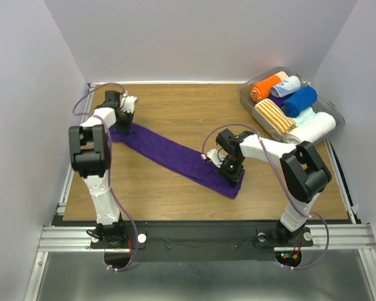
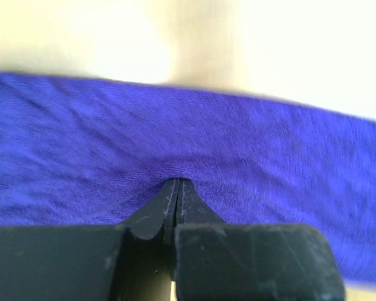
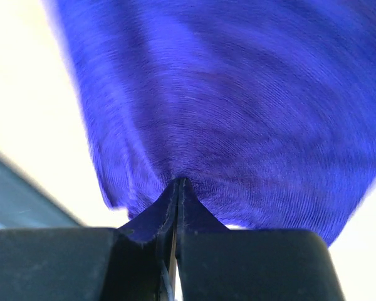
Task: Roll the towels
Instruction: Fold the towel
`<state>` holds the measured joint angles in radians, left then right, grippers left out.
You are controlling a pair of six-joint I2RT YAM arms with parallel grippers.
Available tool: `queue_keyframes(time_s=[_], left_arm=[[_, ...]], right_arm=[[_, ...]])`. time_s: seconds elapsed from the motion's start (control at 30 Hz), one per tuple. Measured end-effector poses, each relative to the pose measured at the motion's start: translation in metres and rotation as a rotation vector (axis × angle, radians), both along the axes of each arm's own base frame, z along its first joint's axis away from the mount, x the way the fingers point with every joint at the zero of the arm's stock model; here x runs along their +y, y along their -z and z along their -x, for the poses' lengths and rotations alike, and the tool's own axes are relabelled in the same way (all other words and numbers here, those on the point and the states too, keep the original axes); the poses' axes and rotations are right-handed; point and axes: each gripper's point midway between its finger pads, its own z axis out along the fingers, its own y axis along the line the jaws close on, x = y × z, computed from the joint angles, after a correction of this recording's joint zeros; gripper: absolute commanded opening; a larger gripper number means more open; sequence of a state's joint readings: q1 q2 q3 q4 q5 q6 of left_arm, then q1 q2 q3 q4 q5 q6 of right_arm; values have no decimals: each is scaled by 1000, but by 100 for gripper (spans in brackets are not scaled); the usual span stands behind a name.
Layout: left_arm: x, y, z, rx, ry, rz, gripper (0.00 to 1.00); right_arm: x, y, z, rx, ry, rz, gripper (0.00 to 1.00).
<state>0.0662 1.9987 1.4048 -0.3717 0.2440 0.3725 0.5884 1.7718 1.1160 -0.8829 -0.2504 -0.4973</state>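
Observation:
A dark purple towel (image 1: 175, 155) lies flat as a long strip, running diagonally across the wooden table from far left to near right. My left gripper (image 1: 123, 127) stands on its far left end. In the left wrist view the left gripper (image 2: 177, 182) is shut, with the purple towel (image 2: 238, 138) puckered at its tips. My right gripper (image 1: 233, 177) is at the strip's near right end. In the right wrist view the right gripper (image 3: 178, 182) is shut, pinching the purple towel (image 3: 238, 113) near its edge. A rolled royal blue towel (image 1: 299, 100) lies in the bin.
A clear plastic bin (image 1: 242, 98) at the far right corner holds rolled cloths: orange (image 1: 262, 89), pale blue (image 1: 288, 84), orange-and-white striped (image 1: 272, 116) and white (image 1: 314, 127). White walls close in the table on three sides.

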Motion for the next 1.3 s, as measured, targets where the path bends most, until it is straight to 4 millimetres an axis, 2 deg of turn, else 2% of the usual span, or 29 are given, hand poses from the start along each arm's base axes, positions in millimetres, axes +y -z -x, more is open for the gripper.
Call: queue_keyframes(time_s=[0.07,0.1,0.2,0.27,0.33,0.4,0.5,0.63,0.7,0.77,0.87,0.93,1.07,1.2,1.27,1.3], left_arm=[[-15,-3,-44,-64,33,-3,11],[-26,-3,-61,-90,55,-4,19],[-71,-8,-121,-177,140,21,30],[-98,-11,-147,-233,185,35,34],[-126,-15,-158,-262,231,51,40],[-147,-19,-154,-258,265,73,40],[-167,-29,-146,-258,298,97,40],[-161,-54,-124,-257,294,99,40],[-151,-67,-110,-258,278,101,38],[-146,-81,-98,-262,261,108,36],[-140,-90,-93,-272,235,120,33],[-141,-84,-89,-257,224,132,31],[-144,-50,-68,-162,209,147,28],[-152,-23,-59,-101,214,152,24],[-160,-8,-59,-79,225,156,23],[-165,-7,-66,-87,232,165,23]], right_arm=[[12,0,14,52,-19,-26,0],[22,0,27,89,-45,-42,1],[56,-2,51,156,-109,-91,1],[88,-8,63,199,-140,-158,1],[114,-19,70,219,-166,-217,2],[133,-35,67,207,-169,-285,3],[140,-54,57,156,-158,-339,3],[131,-79,48,65,-131,-387,2],[120,-78,43,16,-108,-368,2],[110,-66,38,-7,-84,-328,2],[92,-39,34,-10,-56,-235,1],[86,-26,32,-12,-49,-194,1],[77,-1,34,8,-41,-132,1],[83,0,37,35,-35,-162,1],[91,1,43,84,-17,-189,1],[96,0,45,109,-6,-203,1]])
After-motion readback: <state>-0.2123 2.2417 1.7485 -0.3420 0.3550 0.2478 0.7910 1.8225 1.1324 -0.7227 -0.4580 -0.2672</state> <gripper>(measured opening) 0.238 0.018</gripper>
